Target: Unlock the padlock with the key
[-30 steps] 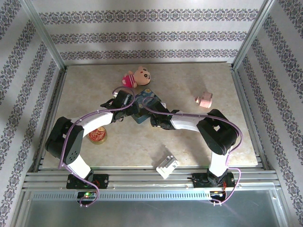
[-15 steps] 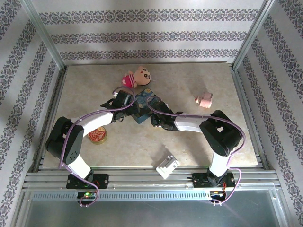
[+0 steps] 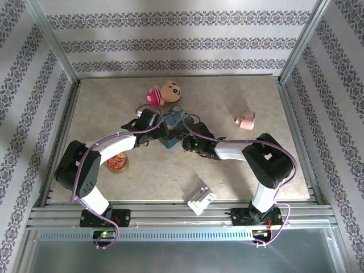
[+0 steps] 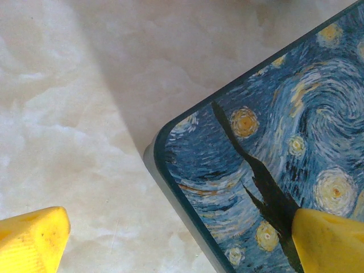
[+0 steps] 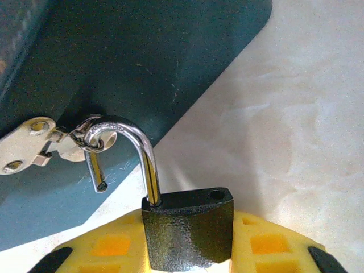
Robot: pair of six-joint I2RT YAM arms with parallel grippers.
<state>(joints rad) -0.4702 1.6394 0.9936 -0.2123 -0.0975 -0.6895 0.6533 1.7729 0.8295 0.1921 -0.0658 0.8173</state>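
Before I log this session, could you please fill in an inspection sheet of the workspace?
Surface: beige marbled tabletop, no spills seen.
Job's things: padlock hangs on the hasp of the blue tin; one shackle end is out of the body.
Clutter: plush doll, pink toy, white block, round tin.
Grippers: left gripper open, straddling the tin's corner; right gripper shut on the padlock body.
Cables: purple cables run along both arms.
Surroundings: wallpapered walls, metal frame.
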